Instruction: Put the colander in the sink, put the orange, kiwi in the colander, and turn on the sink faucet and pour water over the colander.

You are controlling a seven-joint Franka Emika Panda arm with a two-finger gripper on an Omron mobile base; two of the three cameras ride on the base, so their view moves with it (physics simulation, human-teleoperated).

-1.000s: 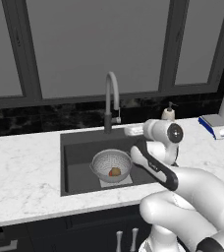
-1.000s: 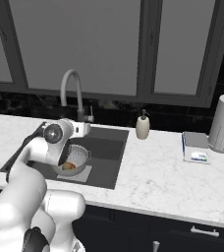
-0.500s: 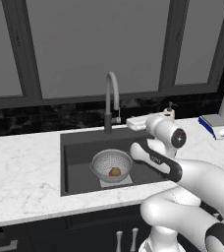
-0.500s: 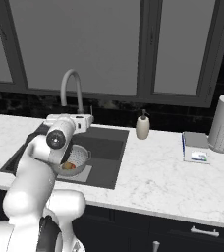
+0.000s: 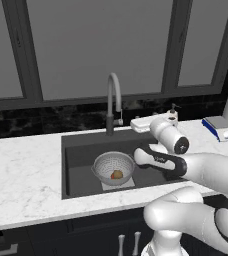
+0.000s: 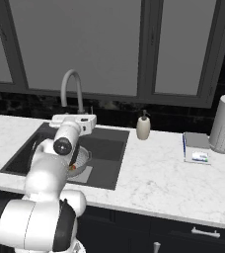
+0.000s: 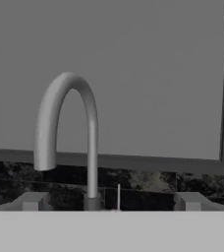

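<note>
The colander (image 5: 114,168) sits in the sink (image 5: 81,157), on the pale drain plate, with fruit already inside: a brownish kiwi (image 5: 117,174) shows in the left base view, and a sliver of the orange (image 6: 72,167) peeks past the arm in the right base view. By the look of it the loading is done and the tap is what remains. The sink faucet (image 5: 113,102) stands at the back rim of the basin, its long axis upright and the arched spout curling forward over the sink; whether the mouth hangs right over the colander is hard to judge. The gripper (image 5: 142,124) is held level above the back right part of the basin, just to the right of the faucet stem and near the soap dispenser (image 6: 143,127). The fingers (image 7: 31,201) are spread wide, grasping nothing. From the hand view the stem rises dead ahead between the two tips, with the thin side lever (image 7: 118,196) just right of the stem base. So the target lies straight forward of the fingers, a little toward the back wall; my guess is the next move needs a short reach ahead to nudge that lever. No water is visible from the spout.
</note>
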